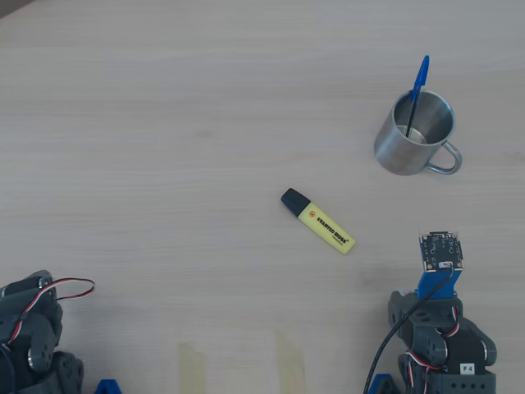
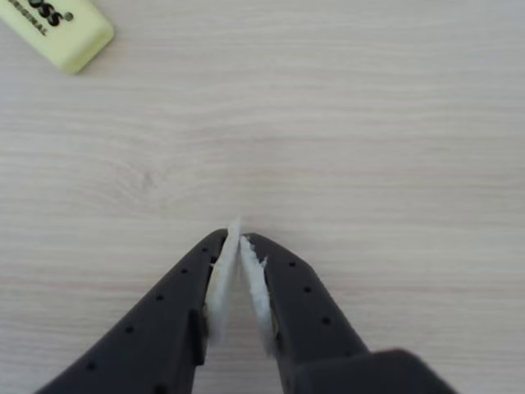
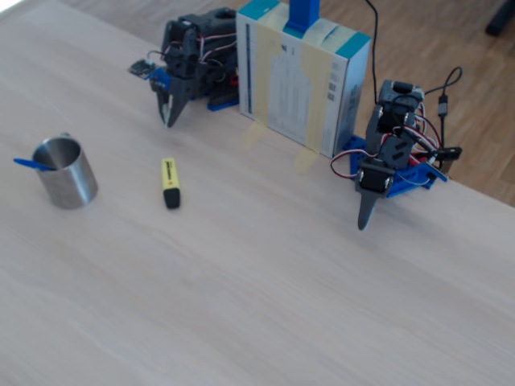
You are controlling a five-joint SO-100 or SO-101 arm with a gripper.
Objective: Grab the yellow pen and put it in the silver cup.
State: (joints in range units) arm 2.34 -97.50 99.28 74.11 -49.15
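Steel cup (image 1: pixel 415 131): stands upright on the table (image 1: pixel 164 123), upper right in the overhead view, its looped handle toward the lower right; in the fixed view (image 3: pixel 65 172) it stands at the far left.
Cup contents: one thin blue pen (image 1: pixel 418 89) stands inside, leaning on the rim, its blue end sticking out above it; the fixed view (image 3: pixel 30 164) shows that end jutting out to the left. Nothing else shows inside.
Yellow pen (image 1: pixel 318 222): lies flat on the bare wood near the middle of the overhead view, black cap to the upper left, lettering along the barrel. It is outside the cup and well apart from it. In the fixed view (image 3: pixel 170 182) it lies to the right of the cup, cap toward the camera. Only its yellow end shows in the wrist view (image 2: pixel 56 29), at the top left corner.
Gripper (image 2: pixel 238 238): fingers together, white-padded tips meeting with nothing between them, pointing down at bare wood, well clear of the pen. In the fixed view (image 3: pixel 169 119) it hangs behind the pen, beside the box.
Second arm (image 3: pixel 386 161): sits to the right of the box in the fixed view, its dark tip pointing at the table.
Box (image 3: pixel 302 76): upright white carton with teal edges, between the two arms.
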